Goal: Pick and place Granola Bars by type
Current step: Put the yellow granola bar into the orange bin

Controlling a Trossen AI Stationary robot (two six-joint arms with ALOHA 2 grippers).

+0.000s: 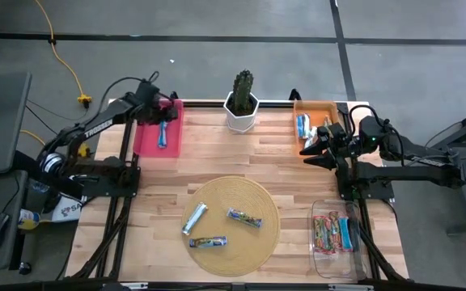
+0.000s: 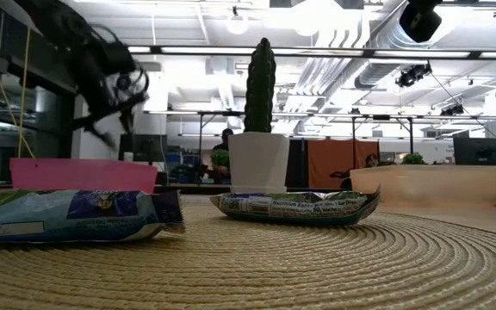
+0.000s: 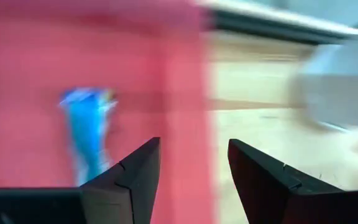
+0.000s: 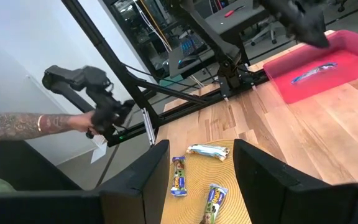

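1. the left gripper hangs over the pink bin at the table's far left; its fingers stand apart with nothing between them.
2. a blue-and-white bar lies inside the pink bin, just beside that gripper; the left wrist view is smeared, so whether the bar lies flat is hard to say.
3. the right gripper hovers above the table just in front of the orange bin at the far right, fingers spread and holding nothing.
4. the orange bin holds a blue-and-white bar at its left side.
5. three bars lie on the round woven mat at the near centre: a silvery one to the left, a multicoloured one to the right, another nearer the front edge. all three lie apart from one another.
6. a clear bin at the near right holds a few bars, pink/red and blue-and-white, side by side.
7. a white pot with a cactus stands at the far edge, between the pink and orange bins.
8. in the right wrist view a person's arm reaches beside the table, the hand on a dark handle.
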